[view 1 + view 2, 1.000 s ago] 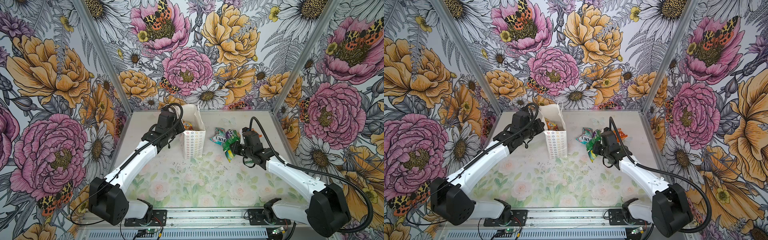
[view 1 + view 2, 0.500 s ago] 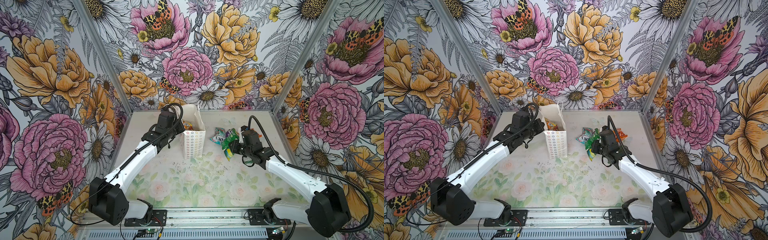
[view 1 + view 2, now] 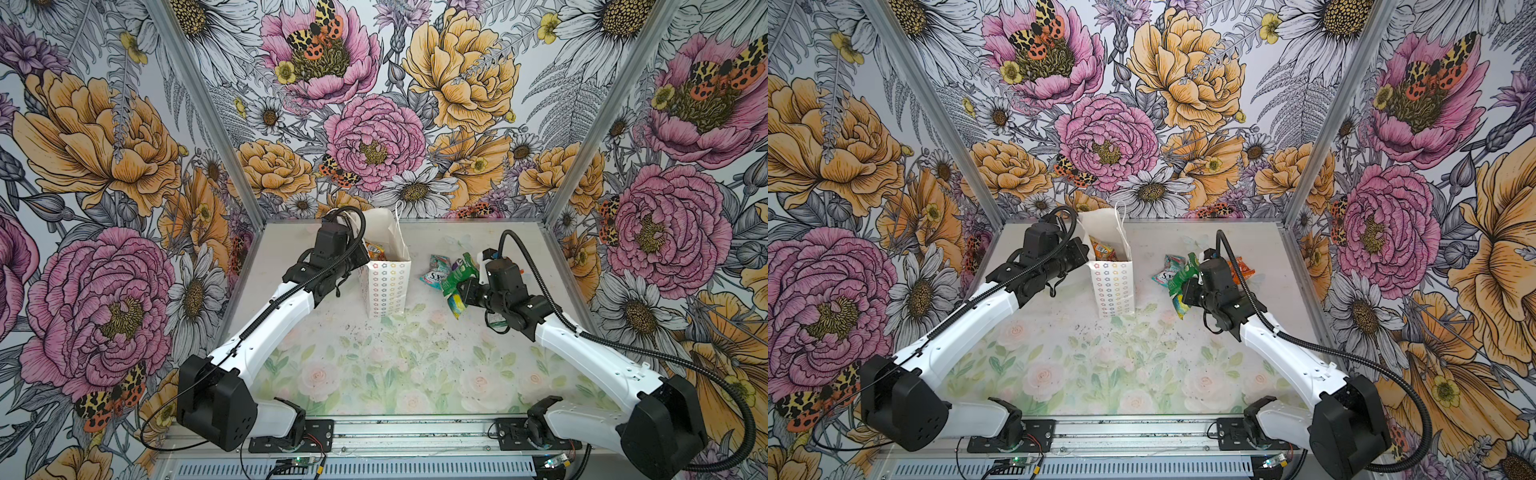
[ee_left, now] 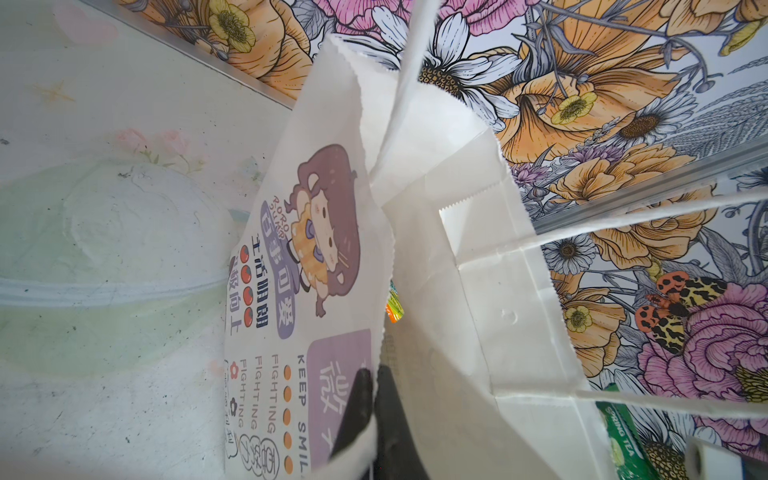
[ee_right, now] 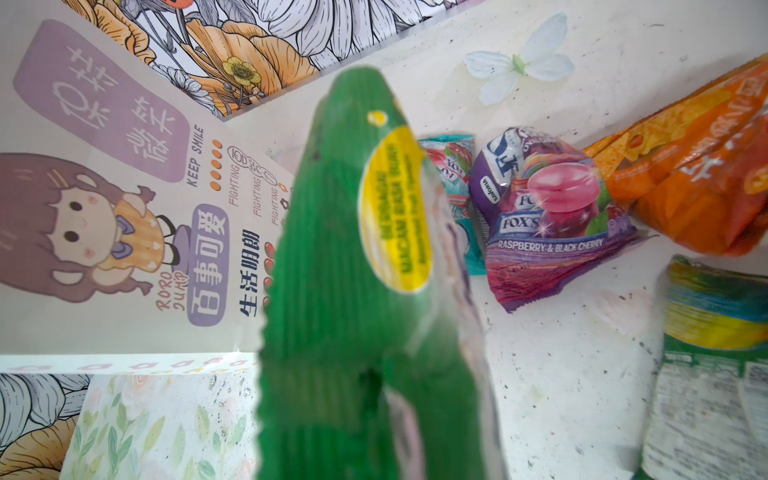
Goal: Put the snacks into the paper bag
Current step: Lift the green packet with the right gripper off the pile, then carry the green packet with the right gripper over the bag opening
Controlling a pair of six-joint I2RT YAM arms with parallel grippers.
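Already clear of the table, the green packet (image 3: 459,274) is pinched by one end in the right gripper (image 3: 467,291). Its crimped length runs on past the fingers, which it hides in the right wrist view (image 5: 345,270). The jaws stand narrow, closed on that end.

The other snacks lie just behind it: a teal packet (image 3: 434,272), a purple FOX'S packet (image 5: 548,216) and an orange packet (image 5: 698,166).

The paper bag (image 3: 384,286) stands upright toward the left arm's side of the held packet. A strip of bare table (image 3: 419,316) lies between them. The bag's printed cartoon face (image 5: 124,216) is turned toward the right gripper and its mouth opens upward. One orange packet (image 3: 1102,251) shows inside.

The left gripper (image 4: 376,390) is right at the bag, fingers pressed together on the printed wall near its rim, which looks like steadying.

So the right arm is the carrier. By my reading, the packet must travel sideways toward the bag and rise above the top edge, then drop end first.
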